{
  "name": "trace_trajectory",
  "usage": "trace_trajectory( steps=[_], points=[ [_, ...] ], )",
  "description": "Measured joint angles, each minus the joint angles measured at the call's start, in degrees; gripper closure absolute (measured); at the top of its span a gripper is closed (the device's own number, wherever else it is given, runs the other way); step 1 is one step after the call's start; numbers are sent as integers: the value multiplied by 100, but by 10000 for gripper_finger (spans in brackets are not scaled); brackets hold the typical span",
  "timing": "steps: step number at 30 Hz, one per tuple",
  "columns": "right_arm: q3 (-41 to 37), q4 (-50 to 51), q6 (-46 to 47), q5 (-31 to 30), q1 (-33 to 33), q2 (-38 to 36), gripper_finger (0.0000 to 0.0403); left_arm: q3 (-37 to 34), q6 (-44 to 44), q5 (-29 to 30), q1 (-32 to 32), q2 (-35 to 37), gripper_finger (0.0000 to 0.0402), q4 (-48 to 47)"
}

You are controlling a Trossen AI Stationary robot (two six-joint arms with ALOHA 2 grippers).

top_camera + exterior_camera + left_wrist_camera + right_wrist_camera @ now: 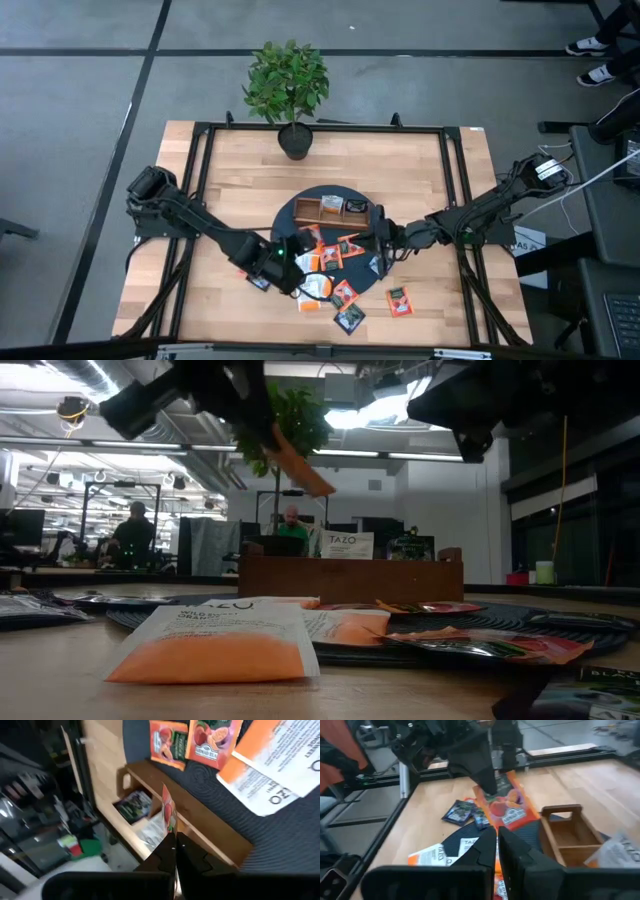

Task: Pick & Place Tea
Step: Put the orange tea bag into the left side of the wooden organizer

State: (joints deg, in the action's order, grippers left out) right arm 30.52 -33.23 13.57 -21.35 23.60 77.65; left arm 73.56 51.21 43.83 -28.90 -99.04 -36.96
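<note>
**Left Gripper Holding Sachet Above Mat**

Loose tea sachets (345, 293) lie at lower centre on the dark round mat (290, 215) and the table (230, 160). The left gripper (297, 262), fingers closed, pinches an orange sachet (168, 813) edge-on. The right gripper (378, 243), centre frame, is nearly closed, holding nothing visible. Beyond sits the wooden tray (334, 208).

The high view looks straight down on the whole table (200, 180); the low view sits at tabletop height, facing level toward the tray (350, 578) (and the room behind). Each wrist view looks close past its own fingers, both catching that tray.
</note>
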Motion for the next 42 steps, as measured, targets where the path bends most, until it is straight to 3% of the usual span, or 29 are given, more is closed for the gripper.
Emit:
trace_trajectory(
  steps=[7, 18, 22, 35, 42],
  points=[
    [185, 399, 93, 1099, -462, -299, 380, 0, 931, 45, 8, 0, 400, 365],
    [1069, 2455, 95, 2018, -705, -715, 379, 0, 2061, 133, -153, 0, 400, 791],
    [1260, 2724, 94, 2143, -705, -715, 374, 0, 2520, -227, -186, 0, 400, 1098],
    [1357, 2841, 82, 2149, -705, -715, 228, 0, 3754, -392, -165, -42, 400, 1775],
    [1357, 2841, 75, 1998, -705, -715, 198, 0, 4636, -458, -118, -42, 400, 2311]
  ],
)
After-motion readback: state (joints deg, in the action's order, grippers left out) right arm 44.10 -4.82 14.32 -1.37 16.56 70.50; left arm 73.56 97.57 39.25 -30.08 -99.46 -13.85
